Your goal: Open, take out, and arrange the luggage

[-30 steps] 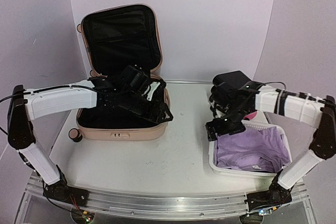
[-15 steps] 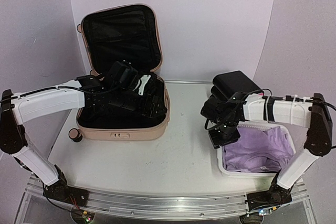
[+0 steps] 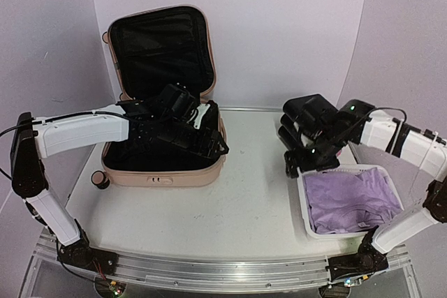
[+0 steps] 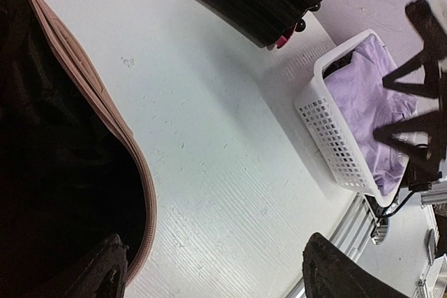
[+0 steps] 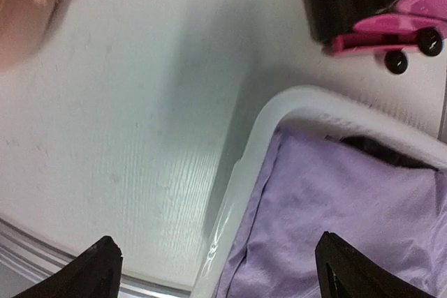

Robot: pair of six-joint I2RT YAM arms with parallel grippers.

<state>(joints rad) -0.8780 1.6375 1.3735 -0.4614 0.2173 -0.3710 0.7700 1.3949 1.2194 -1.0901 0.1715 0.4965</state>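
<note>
Straddling luggage (image 3: 164, 174) rim, left fingers (image 4: 105, 270) spread, empty.

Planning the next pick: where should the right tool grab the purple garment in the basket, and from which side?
Probably pinch a raised fold near the middle of the purple garment, coming straight down. It lies crumpled inside the white basket, whose upright walls block any sideways approach.
</note>
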